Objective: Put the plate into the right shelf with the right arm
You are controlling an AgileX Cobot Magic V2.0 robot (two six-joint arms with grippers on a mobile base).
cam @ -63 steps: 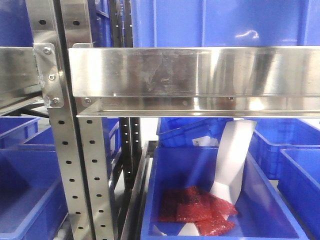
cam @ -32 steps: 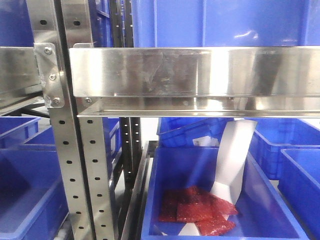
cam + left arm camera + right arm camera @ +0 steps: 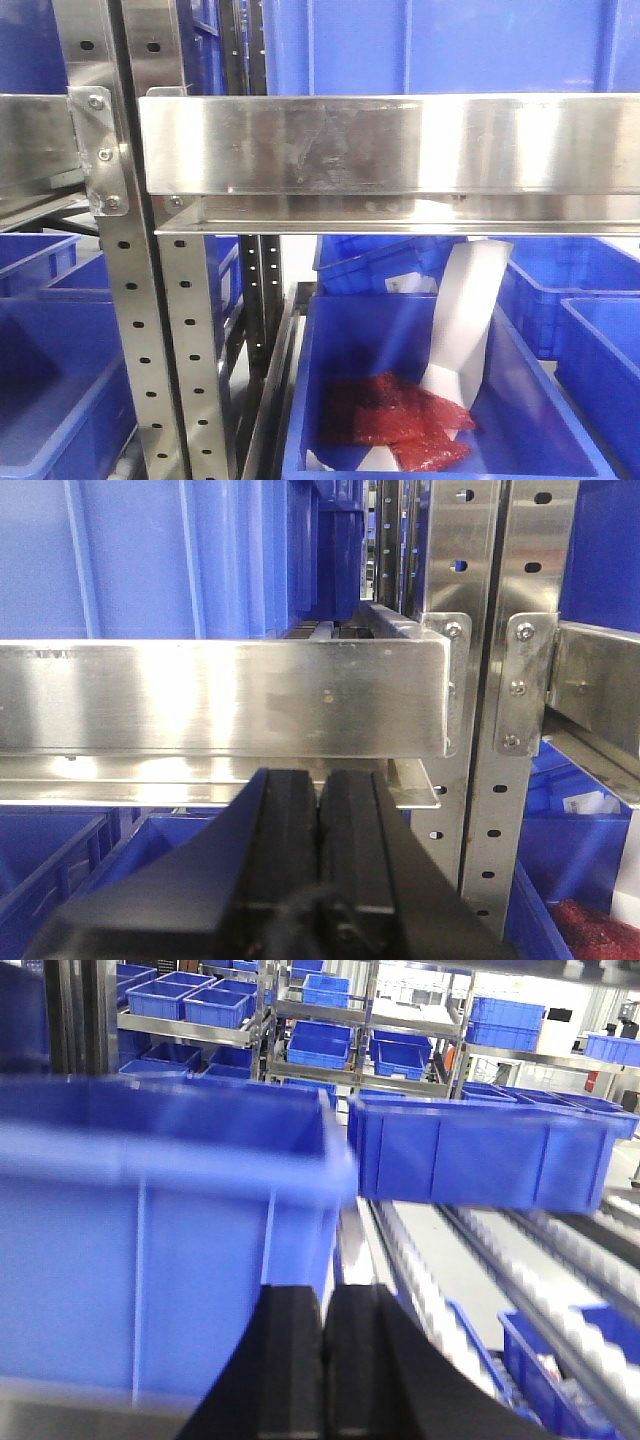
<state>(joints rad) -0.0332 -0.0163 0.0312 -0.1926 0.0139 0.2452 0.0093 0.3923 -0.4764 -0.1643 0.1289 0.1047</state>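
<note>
The plate is out of view in every frame. The right shelf (image 3: 400,145) is a brushed steel rack shelf with a broad shiny front lip, bolted to perforated uprights (image 3: 120,300); no gripper shows in the front view. In the left wrist view, my left gripper (image 3: 320,775) is shut with nothing between its black fingers, just below and in front of a steel shelf lip (image 3: 220,695). My right gripper (image 3: 325,1290) is also shut and empty. It points at the gap between a large blue bin (image 3: 150,1250) and another bin (image 3: 470,1155); that view is blurred.
Below the shelf, a blue bin (image 3: 520,410) holds red packets (image 3: 400,425) and a folded white paper strip (image 3: 465,310). More blue bins (image 3: 50,380) sit lower left and on top of the shelf (image 3: 430,45). Roller rails (image 3: 480,1250) run to the right.
The front view is almost the same; only the bright reflections on the shelf lip shift a little and the red packets look darker.
</note>
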